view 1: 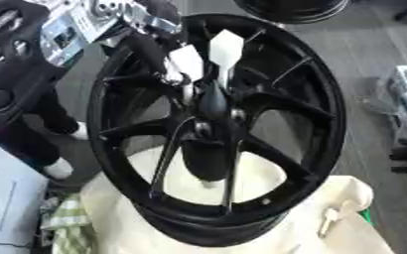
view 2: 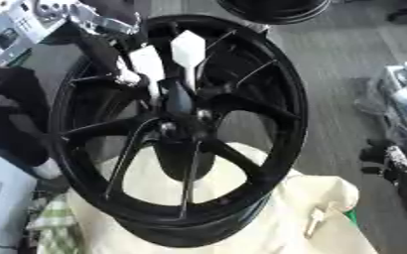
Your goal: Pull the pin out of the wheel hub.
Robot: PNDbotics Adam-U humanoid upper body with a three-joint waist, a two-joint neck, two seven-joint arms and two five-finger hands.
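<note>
So the big black wheel [view 1: 216,129] lies flat, face up, sitting on a cream cloth [view 1: 346,218] that's draped over whatever is under it. Beside the wheel's lower right rim there's a small pale peg-looking thing [view 1: 328,221] lying on that cloth. Off the wheel's lower left there's a green checked rag [view 1: 68,221] and a white sheet [view 1: 7,198]. Behind the wheel's top edge you can see part of another dark rim [view 2: 272,10] on the grey floor. To the wheel's right there's some blurry clutter, can't make it out.

The left hand [view 1: 168,49] comes in from the wheel's upper left, silver joints showing above the rim, black fingers reaching down over the spokes toward the hub [view 1: 211,106]. Two white pegs with blocky heads stick up just above the hub, and the fingers look wrapped around the nearer one [view 2: 146,64], though it's blurry there. I'd guess those are the pin, but I can't say for sure. The spokes crowd the hand on both sides.
</note>
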